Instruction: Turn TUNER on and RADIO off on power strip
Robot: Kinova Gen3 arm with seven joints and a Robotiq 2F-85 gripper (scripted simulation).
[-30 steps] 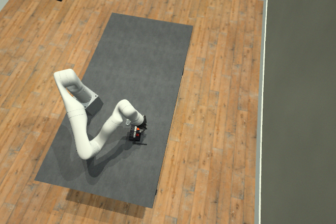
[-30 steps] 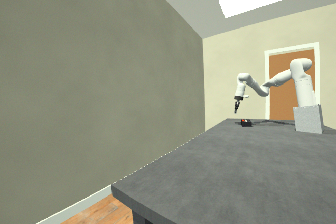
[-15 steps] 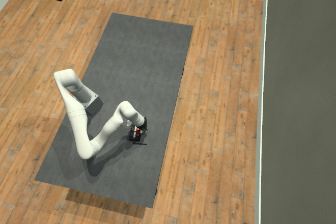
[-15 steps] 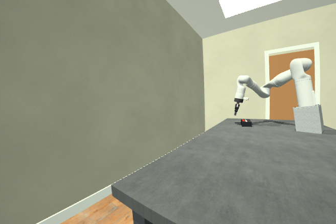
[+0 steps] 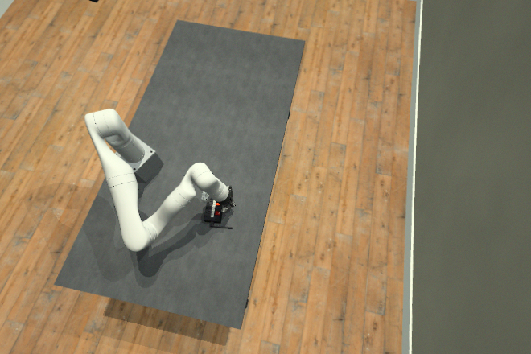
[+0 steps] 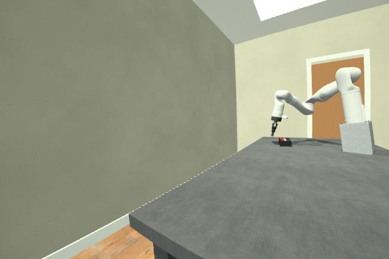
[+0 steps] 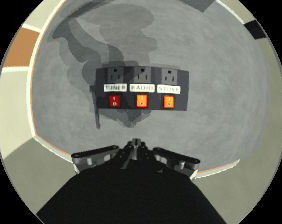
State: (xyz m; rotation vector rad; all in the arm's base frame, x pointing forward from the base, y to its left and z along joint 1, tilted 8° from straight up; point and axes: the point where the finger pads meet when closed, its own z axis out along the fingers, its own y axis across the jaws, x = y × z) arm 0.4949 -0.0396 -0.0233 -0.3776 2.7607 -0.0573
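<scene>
Here in the exterior view, a grey-green wall (image 6: pixel 115 100) runs alongside, then the jaws (image 6: pixel 272 135), pressed together above the dark grey table (image 5: pixel 216 104) (image 6: pixel 271 189) (image 7: pixel 212 65), the power strip (image 5: pixel 208 217) (image 6: pixel 285 143) (image 7: pixel 183 90) flat on it, and a brown door (image 6: pixel 326 76) behind the arm (image 5: pixel 128 208) (image 6: pixel 350 103)!

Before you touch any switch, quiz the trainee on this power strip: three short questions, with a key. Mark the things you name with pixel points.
1. True or false: the TUNER switch (image 7: pixel 114 101) is a darker red than the RADIO switch (image 7: pixel 141 101).
2. Fill in the blank: on the power strip (image 5: pixel 207 219) (image 6: pixel 285 144) (image 7: pixel 184 90), the middle label reads ____.
3. Multiple choice: how does the pincer (image 5: pixel 233 204) (image 6: pixel 272 135) (image 7: pixel 136 143) stand?
A) open, resting on the table
B) shut, raised above the table
C) shut on the cord

Key: 1 true; 2 RADIO; 3 B
</scene>
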